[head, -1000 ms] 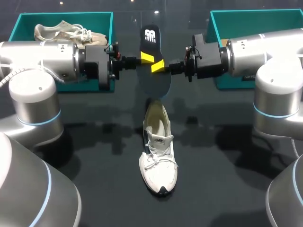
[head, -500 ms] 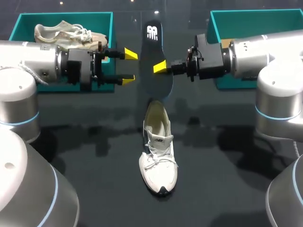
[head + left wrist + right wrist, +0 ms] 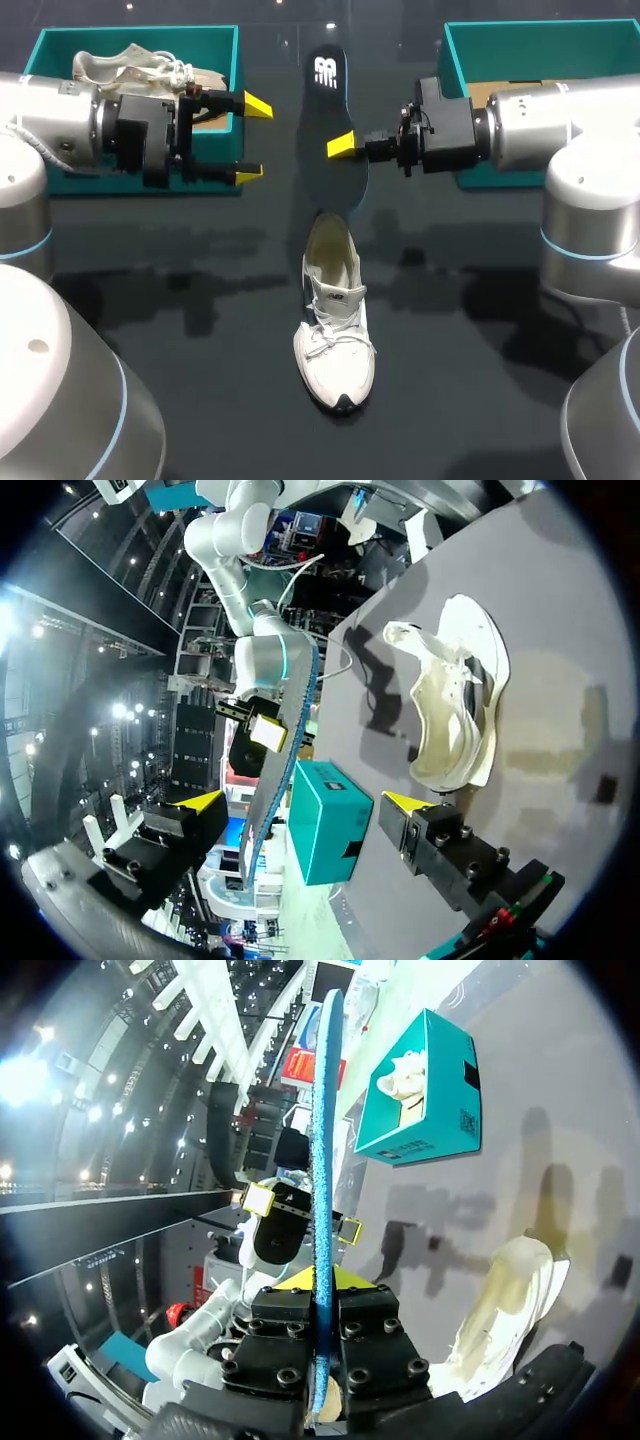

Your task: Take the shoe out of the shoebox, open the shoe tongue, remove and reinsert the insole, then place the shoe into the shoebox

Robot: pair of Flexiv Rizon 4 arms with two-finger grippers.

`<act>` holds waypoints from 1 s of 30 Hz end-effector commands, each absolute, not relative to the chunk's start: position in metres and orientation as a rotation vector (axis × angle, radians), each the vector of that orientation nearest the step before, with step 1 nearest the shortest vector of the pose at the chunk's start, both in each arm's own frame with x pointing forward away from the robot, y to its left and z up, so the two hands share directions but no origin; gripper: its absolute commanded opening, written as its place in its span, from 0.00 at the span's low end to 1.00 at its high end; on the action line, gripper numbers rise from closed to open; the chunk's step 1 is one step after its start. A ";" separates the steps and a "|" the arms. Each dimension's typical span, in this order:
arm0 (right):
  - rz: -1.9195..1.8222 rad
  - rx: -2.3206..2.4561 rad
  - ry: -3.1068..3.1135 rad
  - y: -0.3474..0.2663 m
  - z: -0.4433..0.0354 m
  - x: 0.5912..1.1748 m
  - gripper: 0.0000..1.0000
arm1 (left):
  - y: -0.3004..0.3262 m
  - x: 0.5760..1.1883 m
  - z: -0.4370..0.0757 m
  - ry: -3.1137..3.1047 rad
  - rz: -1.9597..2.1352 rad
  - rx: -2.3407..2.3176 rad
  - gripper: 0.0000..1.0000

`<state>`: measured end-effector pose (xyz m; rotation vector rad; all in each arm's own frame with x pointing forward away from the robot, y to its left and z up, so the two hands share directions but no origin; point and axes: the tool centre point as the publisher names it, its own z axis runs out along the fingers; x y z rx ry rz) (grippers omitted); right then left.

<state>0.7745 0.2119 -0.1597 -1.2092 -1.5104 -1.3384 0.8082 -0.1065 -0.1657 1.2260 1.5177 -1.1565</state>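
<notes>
The insole point(image 3: 335, 130) sits at upper centre of the head view, clamped edge-on by the right hand point(image 3: 345, 146), which grips its right side near the middle. The insole's long axis runs up and down the frame, with the logo end at the top. The left hand point(image 3: 254, 138) is left of the insole with its fingers spread apart, holding nothing and clear of it. The white shoe point(image 3: 335, 315) lies on the surface point(image 3: 480, 330) at lower centre, with its toe toward the bottom edge and its heel just under the insole's lower end. A beige shoe point(image 3: 140, 68) rests in the teal box point(image 3: 50, 50) at upper left.
</notes>
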 end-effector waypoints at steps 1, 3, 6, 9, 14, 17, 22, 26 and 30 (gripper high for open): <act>-1.310 -1.233 -1.562 0.206 -0.162 0.778 0.00 | -0.108 0.791 -0.176 1.660 -1.091 1.152 1.00; -1.312 -1.234 -1.588 0.204 -0.163 0.779 0.00 | -0.106 0.785 -0.178 1.750 -1.100 1.084 1.00; -1.336 -1.227 -1.610 0.196 -0.165 0.780 0.00 | -0.103 0.775 -0.177 1.873 -1.107 1.015 1.00; -1.368 -1.222 -1.616 0.192 -0.166 0.778 0.00 | -0.106 0.776 -0.181 2.213 -1.079 0.998 1.00; -1.363 -1.261 -1.604 0.190 -0.168 0.778 0.00 | -0.103 0.776 -0.184 2.257 -0.961 0.963 1.00; -1.363 -1.261 -1.604 0.190 -0.168 0.778 0.00 | -0.103 0.776 -0.184 2.257 -0.961 0.963 1.00; -1.363 -1.261 -1.604 0.190 -0.168 0.778 0.00 | -0.103 0.776 -0.184 2.257 -0.961 0.963 1.00; -1.363 -1.261 -1.604 0.190 -0.168 0.778 0.00 | -0.110 0.773 -0.190 2.413 -1.003 0.743 1.00; -1.456 -1.245 -1.614 0.195 -0.176 0.776 0.00 | -0.106 0.763 -0.195 2.540 -1.028 0.552 1.00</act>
